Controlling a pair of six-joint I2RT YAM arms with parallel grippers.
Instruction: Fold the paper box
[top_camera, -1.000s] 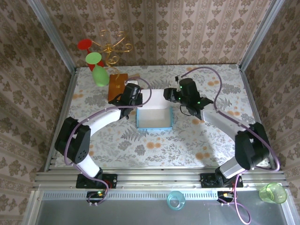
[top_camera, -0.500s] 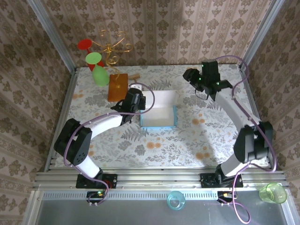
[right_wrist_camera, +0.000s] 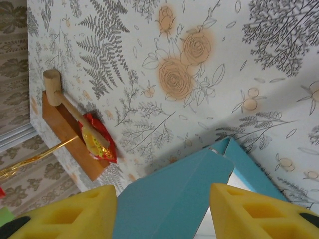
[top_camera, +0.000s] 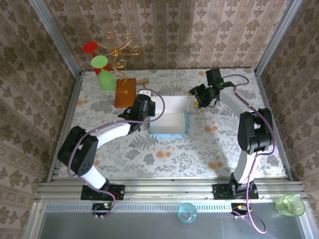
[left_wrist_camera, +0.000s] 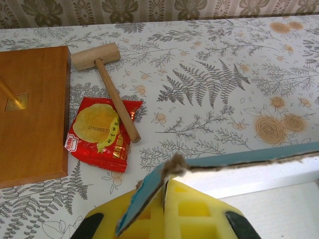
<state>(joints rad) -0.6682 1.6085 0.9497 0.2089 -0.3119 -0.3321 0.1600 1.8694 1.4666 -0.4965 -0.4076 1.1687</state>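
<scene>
Light-blue paper box (top_camera: 168,122) centred on the counter (top_camera: 199,144), clamped at its ten o'clock corner by left tool (top_camera: 150,107), right tool (top_camera: 196,98) spread open astride the two o'clock flap (right_wrist_camera: 174,199); likely to crease or skid if squeezed off-line.

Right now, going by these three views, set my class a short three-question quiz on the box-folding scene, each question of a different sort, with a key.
1. True or false: the left fingers pinch a wall of the paper box.
2. The wooden mallet lies partly across which item? A) red snack packet B) green cup C) blue lid
3. Fill in: the right fingers stand ___, a blue flap between them.
Key: 1 true; 2 A; 3 open.
</scene>
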